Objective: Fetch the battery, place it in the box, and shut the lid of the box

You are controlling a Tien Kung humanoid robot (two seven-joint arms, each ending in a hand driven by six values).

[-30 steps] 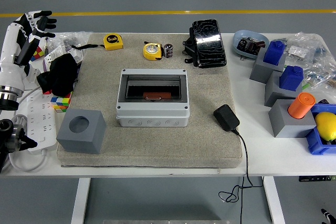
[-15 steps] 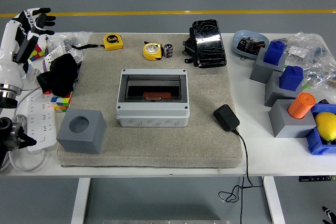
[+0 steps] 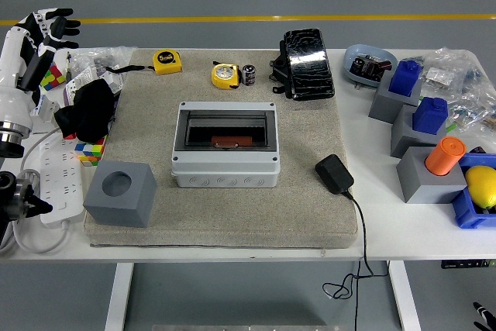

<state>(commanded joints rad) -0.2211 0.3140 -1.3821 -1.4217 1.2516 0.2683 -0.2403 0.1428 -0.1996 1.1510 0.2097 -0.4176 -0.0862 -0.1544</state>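
A small black and silver battery (image 3: pixel 249 74) stands upright at the far edge of the beige mat (image 3: pixel 310 191), beside a yellow tape measure (image 3: pixel 224 75). The grey box (image 3: pixel 225 143) sits mid-mat; its dark see-through lid lies down over the front, with a brown object visible inside. My left hand (image 3: pixel 48 27) hovers at the far left above the table edge, fingers spread and holding nothing, far from the battery. My right hand just shows at the bottom right corner.
On the mat: a second tape measure (image 3: pixel 167 60), a black case (image 3: pixel 307 62), a grey cube with a hole (image 3: pixel 120 193), a black adapter (image 3: pixel 334 174). Left: black cloth (image 3: pixel 89 108), power strip (image 3: pixel 58 180). Right: grey and blue blocks (image 3: pixel 416 118), orange cylinder (image 3: pixel 444 155).
My left hand has barely moved. Nothing on the table has moved.
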